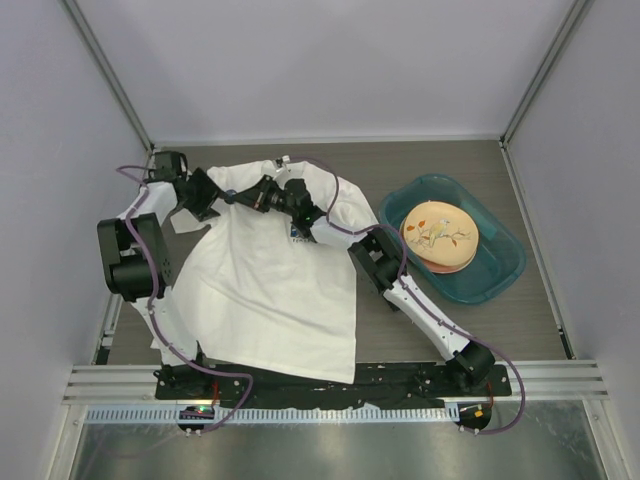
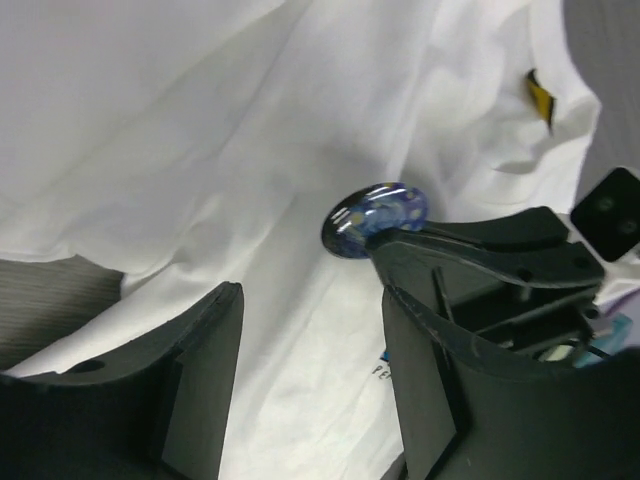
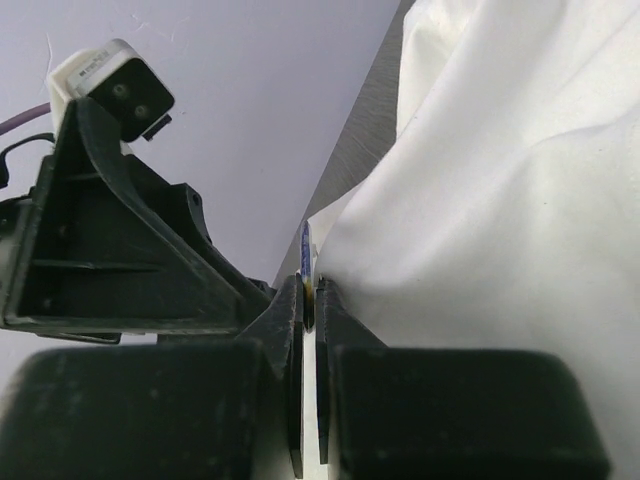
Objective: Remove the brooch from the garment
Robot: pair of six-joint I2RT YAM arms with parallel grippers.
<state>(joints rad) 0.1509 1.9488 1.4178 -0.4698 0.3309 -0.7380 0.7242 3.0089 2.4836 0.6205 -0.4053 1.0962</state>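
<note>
The brooch (image 2: 375,218) is against the garment (image 1: 270,290), which lies left of the basin (image 1: 497,268).

The small dark-blue round brooch (image 2: 375,218), with a glossy face and pale speckles, is pinched at its edge between the closed fingers of the right gripper (image 3: 309,290). It is tilted, its face turned partly up, and it is just above the cloth near the neck opening. Whether its pin is still in the cloth cannot be told. The white short-sleeved cotton T-shirt (image 1: 270,290) lies spread on the table, front side up, with its collar at the far end and its hem near the arm bases. It has soft folds near the brooch, a small blue-and-white print (image 1: 300,236) on the chest and a yellowish label (image 2: 540,98) at the neck.
</note>
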